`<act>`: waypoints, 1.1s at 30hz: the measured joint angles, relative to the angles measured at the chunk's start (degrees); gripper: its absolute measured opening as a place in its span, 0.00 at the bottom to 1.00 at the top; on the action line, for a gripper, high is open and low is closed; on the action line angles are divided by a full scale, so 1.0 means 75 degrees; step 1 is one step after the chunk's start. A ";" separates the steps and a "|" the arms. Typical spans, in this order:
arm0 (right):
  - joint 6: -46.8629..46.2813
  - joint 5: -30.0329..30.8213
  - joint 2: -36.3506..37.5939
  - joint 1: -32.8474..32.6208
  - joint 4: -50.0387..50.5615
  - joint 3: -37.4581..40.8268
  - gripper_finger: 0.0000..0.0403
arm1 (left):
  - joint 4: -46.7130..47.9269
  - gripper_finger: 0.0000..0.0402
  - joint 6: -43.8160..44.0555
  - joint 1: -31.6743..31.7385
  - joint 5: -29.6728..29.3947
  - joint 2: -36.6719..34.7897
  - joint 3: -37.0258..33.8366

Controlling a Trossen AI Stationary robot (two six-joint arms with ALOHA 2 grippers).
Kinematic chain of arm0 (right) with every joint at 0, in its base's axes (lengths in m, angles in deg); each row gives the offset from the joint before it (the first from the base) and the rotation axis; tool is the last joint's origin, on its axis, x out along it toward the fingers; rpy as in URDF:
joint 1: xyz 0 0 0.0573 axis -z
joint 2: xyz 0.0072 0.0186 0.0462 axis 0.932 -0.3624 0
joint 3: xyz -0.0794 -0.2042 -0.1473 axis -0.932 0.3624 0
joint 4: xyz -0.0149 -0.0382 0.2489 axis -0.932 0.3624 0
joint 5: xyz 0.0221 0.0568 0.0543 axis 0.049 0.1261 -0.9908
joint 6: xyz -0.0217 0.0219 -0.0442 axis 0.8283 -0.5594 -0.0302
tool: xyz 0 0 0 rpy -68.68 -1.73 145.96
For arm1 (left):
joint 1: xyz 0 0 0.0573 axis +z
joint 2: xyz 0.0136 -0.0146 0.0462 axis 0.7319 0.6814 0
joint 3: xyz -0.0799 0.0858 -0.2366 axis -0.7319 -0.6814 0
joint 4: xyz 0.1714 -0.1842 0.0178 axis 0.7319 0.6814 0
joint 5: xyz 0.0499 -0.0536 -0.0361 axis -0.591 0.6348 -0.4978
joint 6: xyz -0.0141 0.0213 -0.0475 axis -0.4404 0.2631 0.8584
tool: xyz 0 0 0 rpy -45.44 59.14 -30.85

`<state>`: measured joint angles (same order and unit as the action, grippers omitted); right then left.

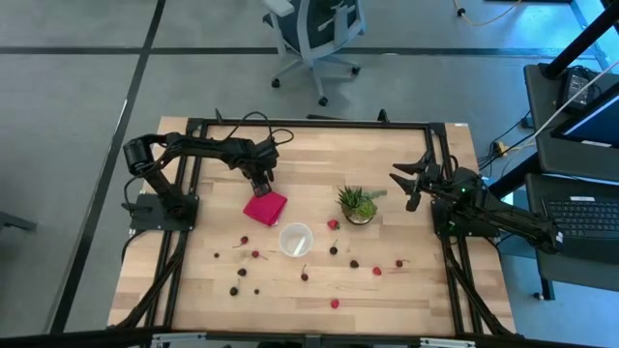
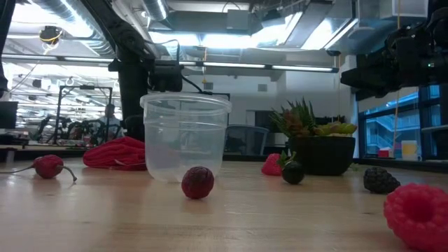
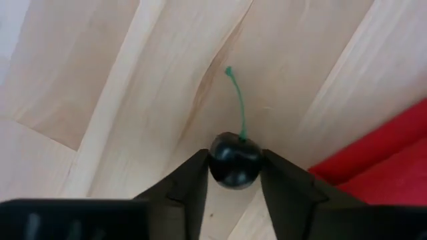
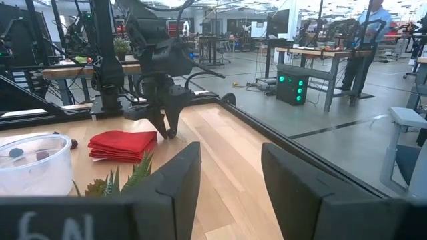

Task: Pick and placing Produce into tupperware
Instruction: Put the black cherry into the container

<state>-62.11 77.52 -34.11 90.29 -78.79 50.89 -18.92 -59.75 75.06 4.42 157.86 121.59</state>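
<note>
From above, my left claw (image 1: 259, 184) sits low at the far edge of the red cloth (image 1: 265, 205), with the tupperware (image 1: 296, 239) nearer the front and to the right of it. The produce (image 1: 334, 249) lies scattered over the near half of the table (image 1: 406, 290); my right claw (image 1: 414, 182) waits beyond the potted plant (image 1: 359, 205), fingers apart and holding nothing.

At table height, the tupperware looks empty — a red berry (image 2: 198, 182) rests just in front of it. The cup seems light, so I judge that a careless brush on the way in could tip or push it.

Past my left wrist, my fingers (image 3: 190, 190) press both sides of a dark cherry (image 3: 234, 160), its green stem (image 3: 237, 100) pointing away. The fruit is round and glossy; I reckon it could squirt out forward if the pinch sits behind its middle, or roll off during the lift.

Past my right wrist, the left arm bends down beside the cloth — snagging that cloth is the other risk.
</note>
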 joint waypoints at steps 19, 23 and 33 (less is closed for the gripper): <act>0.0000 0.0000 0.0000 -0.0003 0.0003 0.0000 0.40 | -0.0070 0.22 -0.0285 0.0018 -0.0156 -0.0334 0.0225; 0.0001 -0.0001 0.0000 -0.0003 0.0003 0.0000 0.40 | 0.0506 0.21 -0.0391 -0.0097 -0.0103 -0.0809 0.0682; 0.0000 0.0000 0.0000 -0.0002 0.0000 0.0000 0.40 | 0.1183 0.13 -0.0410 -0.1726 0.1321 -0.1580 0.1883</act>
<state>-62.11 77.52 -34.11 90.28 -78.79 50.89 -10.05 -62.83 62.11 14.33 146.01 135.71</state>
